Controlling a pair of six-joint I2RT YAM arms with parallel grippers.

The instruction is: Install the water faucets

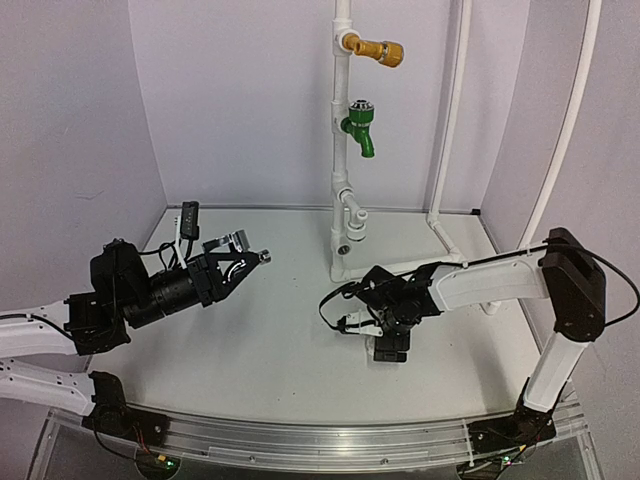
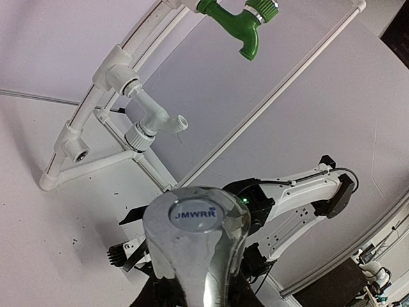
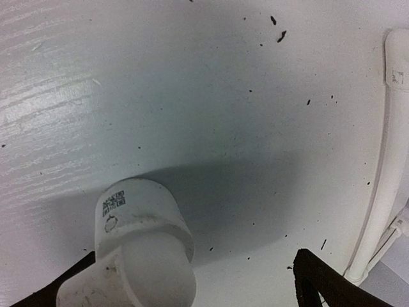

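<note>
Gripping the silver tap [image 2: 195, 236] with its jaws pressed together, the left end effector [image 1: 245, 258] holds that piece in the air above the worktop [image 1: 260, 340], its capped top facing the wrist camera and the pipe stand [image 1: 342, 170] beyond it. Over on the other side, the right end effector [image 1: 388, 348] is down low and spread wide around the white fitting [image 3: 144, 246], which sits on the worktop: one dark finger is just beside it, the other well apart, so nothing is pinched there. By the look of things the job is at an early stage: one loose piece is picked up but not yet mated to the stand, the other is not yet grasped, and both installs remain to do. Now the count: one silver tap, one loose white fitting, two arms. On the stand there is one yellow-brass tap [image 1: 378, 50] at the top, one green tap [image 1: 361, 132] below it, one white tap [image 1: 351, 215] lower down, and one open socket [image 2: 80, 151] near the base that looks a likely seat.
</note>
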